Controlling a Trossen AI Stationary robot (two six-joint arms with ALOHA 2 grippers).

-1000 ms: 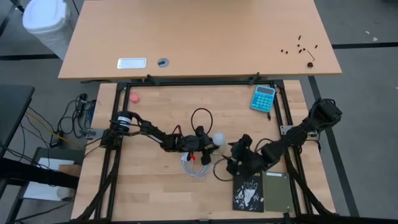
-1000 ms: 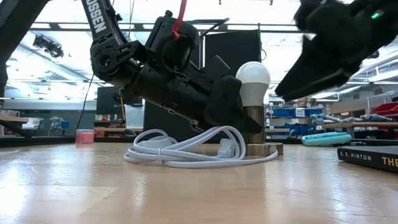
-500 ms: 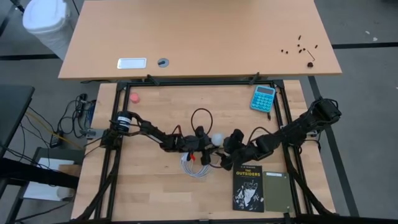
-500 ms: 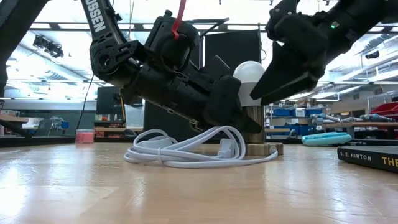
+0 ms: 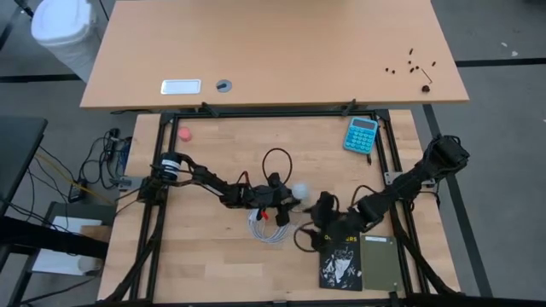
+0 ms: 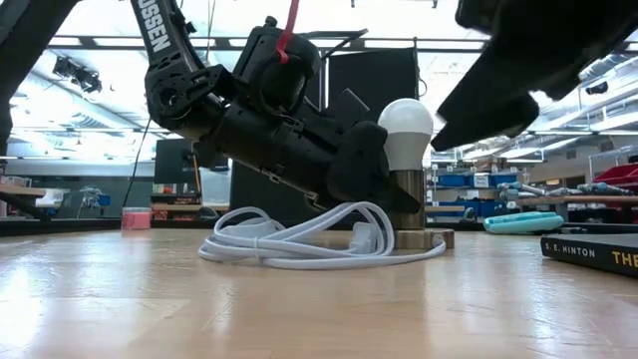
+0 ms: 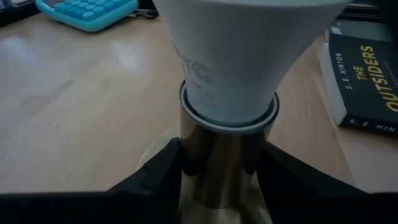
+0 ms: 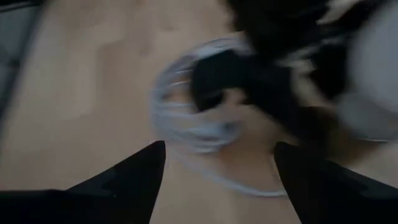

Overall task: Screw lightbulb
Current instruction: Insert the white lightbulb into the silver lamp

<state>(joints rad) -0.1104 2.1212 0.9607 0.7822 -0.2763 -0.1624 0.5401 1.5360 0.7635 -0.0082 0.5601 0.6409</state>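
Left end effector: fingers closed on the brass-coloured socket stem just beneath the lightbulb, one on each side.
Lightbulb: white, upright, seated in the socket near the middle of the worktop; the socket's round base rests on the wood.
Right end effector: fingers spread apart, empty, just beside the lightbulb and clear of it, above the book's edge.
Coiled white cable: lies on the worktop against the socket base.
Black book: flat, near the right arm.
Blue calculator: far side, well apart.
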